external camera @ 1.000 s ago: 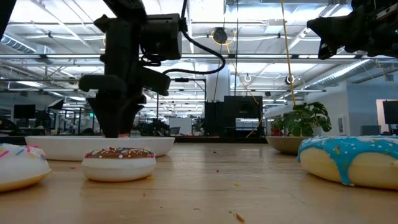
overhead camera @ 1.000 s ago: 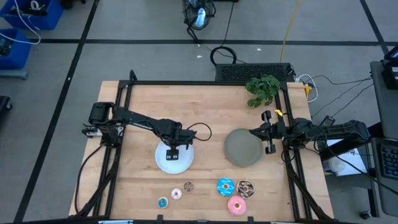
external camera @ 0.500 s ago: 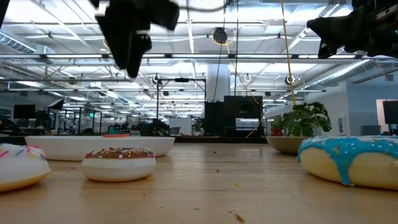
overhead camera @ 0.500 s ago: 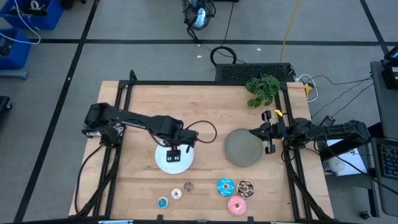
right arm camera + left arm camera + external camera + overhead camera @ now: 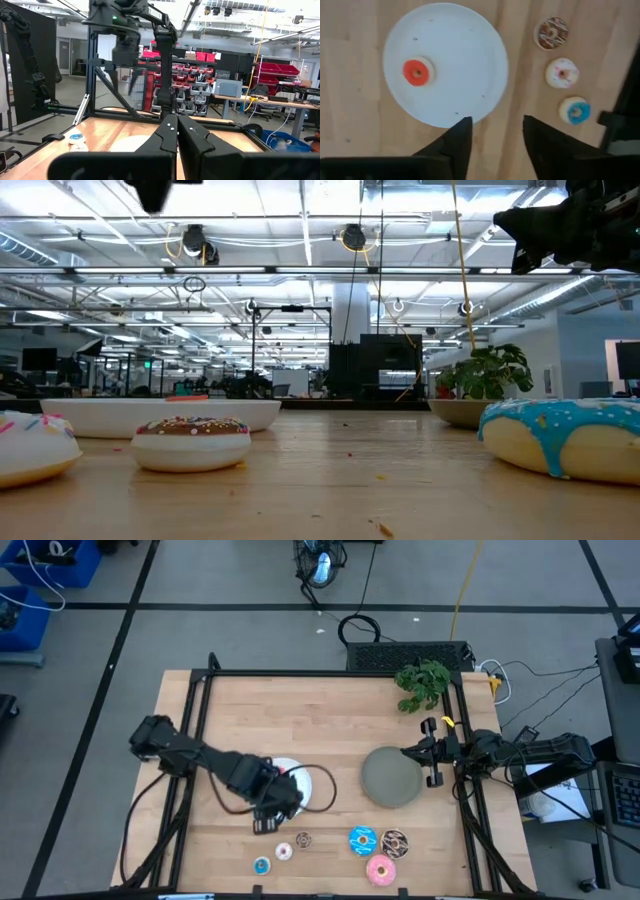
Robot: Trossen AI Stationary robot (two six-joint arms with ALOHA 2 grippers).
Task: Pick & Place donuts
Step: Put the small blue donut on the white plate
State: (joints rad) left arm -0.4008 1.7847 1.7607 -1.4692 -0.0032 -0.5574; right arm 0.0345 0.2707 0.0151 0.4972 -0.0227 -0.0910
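A tiny red donut [image 5: 418,72] lies flat on the white plate [image 5: 460,30], seen in the high view as a red spot [image 5: 284,771]. My left gripper [image 5: 495,135] hangs open well above the table, over the plate's near edge [image 5: 265,822], with nothing between its fingers. On the bare wood near the front edge lie three tiny donuts: brown [image 5: 551,33], pink-white [image 5: 561,73] and blue [image 5: 574,110]. Three larger donuts lie to their right: blue [image 5: 362,839], brown sprinkled [image 5: 395,841] and pink [image 5: 380,869]. My right gripper [image 5: 176,130] waits shut at the table's right side [image 5: 430,755].
A grey plate [image 5: 392,777] sits at mid right, just in front of my right gripper. A green plant [image 5: 422,683] stands at the far right corner. A black frame [image 5: 330,673] borders the table. Bare wood spans the far half.
My left gripper has risen from the white plate and swung toward the table's near edge and a little left, passing out of the low view's top. The red donut has stayed on the plate.
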